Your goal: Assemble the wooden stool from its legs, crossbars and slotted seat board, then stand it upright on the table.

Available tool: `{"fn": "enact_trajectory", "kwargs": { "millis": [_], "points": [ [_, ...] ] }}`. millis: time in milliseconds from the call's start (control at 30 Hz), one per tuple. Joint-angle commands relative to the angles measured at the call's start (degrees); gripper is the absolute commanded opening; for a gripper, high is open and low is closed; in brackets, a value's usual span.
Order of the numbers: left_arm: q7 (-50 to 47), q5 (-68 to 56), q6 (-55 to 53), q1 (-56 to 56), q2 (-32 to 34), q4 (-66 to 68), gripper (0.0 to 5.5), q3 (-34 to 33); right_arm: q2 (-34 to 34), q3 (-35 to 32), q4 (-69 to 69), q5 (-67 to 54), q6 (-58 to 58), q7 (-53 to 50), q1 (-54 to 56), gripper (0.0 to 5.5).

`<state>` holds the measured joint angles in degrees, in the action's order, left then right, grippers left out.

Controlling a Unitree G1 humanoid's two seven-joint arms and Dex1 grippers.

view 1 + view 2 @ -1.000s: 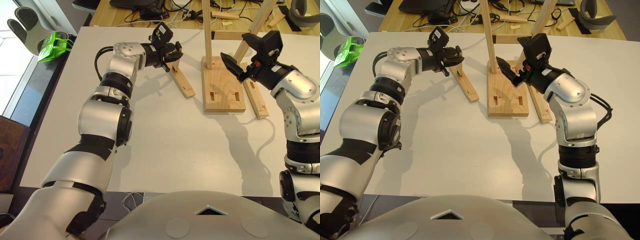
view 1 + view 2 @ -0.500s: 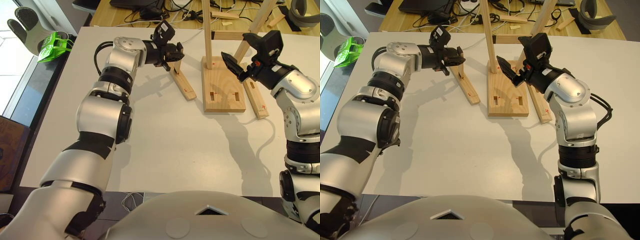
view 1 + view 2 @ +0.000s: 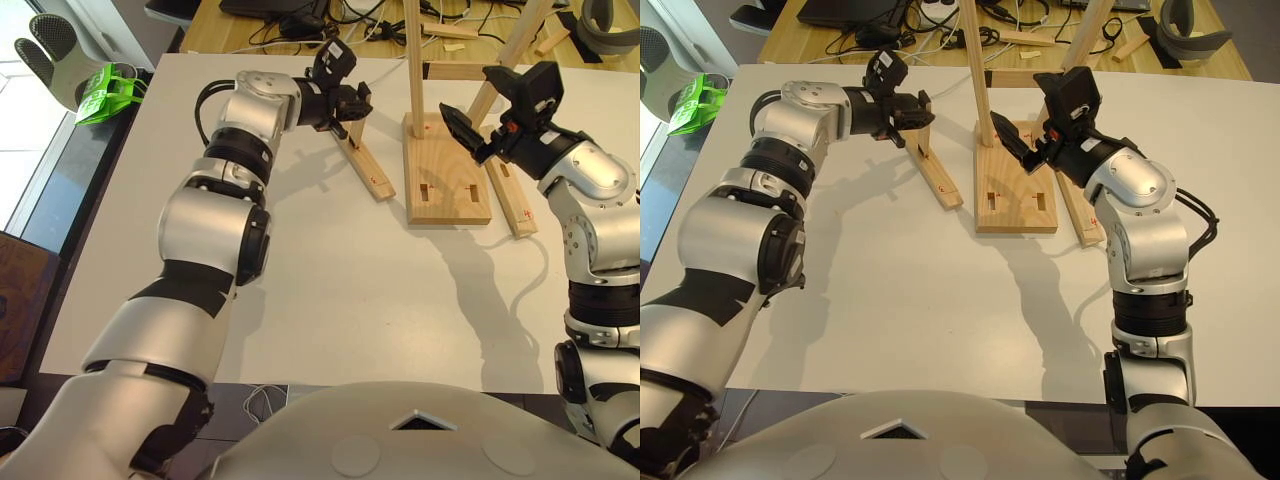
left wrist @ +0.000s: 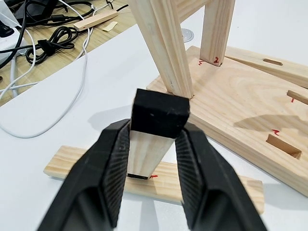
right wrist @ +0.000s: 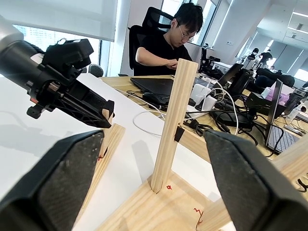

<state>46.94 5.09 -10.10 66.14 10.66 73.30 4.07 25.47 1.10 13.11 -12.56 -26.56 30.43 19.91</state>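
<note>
The seat board (image 3: 447, 165) lies flat on the white table (image 3: 330, 290) with two empty slots (image 3: 428, 189) at its near end, flanked by a left bar (image 3: 368, 172) and a right bar (image 3: 512, 200) waiting flat on either side. Just beyond, the left gripper (image 3: 354, 104) is clamped tight on a short wooden block (image 4: 151, 144), holding it upright at the left bar's red mark, apparently to fit it there. The right gripper (image 3: 460, 133) hovers wide open and empty over the board, seemingly ready to steady it. At the far end two legs (image 3: 414, 60) already stand in the board, joined by a crossbar (image 3: 452, 70).
</note>
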Motion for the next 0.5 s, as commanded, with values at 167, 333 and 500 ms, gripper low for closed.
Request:
{"fn": "enact_trajectory", "kwargs": {
  "millis": [167, 333, 500],
  "points": [
    [-2.61, 0.6, -6.67, -4.94, -1.71, 4.06, 1.36, -0.84, -0.58, 0.15, 0.21, 0.28, 0.06, -0.44, -0.59, 3.83],
    [-3.54, 0.91, -7.12, -5.67, -1.74, 4.18, 1.36, -0.83, -0.66, 0.17, 0.27, 0.26, 0.05, -0.44, -0.5, 3.83],
    [-4.84, 1.27, -7.34, -6.11, -1.66, 4.33, 1.35, -0.58, -0.73, 0.25, 0.24, 0.27, 0.07, -0.42, -0.37, 3.83]
  ]
}}
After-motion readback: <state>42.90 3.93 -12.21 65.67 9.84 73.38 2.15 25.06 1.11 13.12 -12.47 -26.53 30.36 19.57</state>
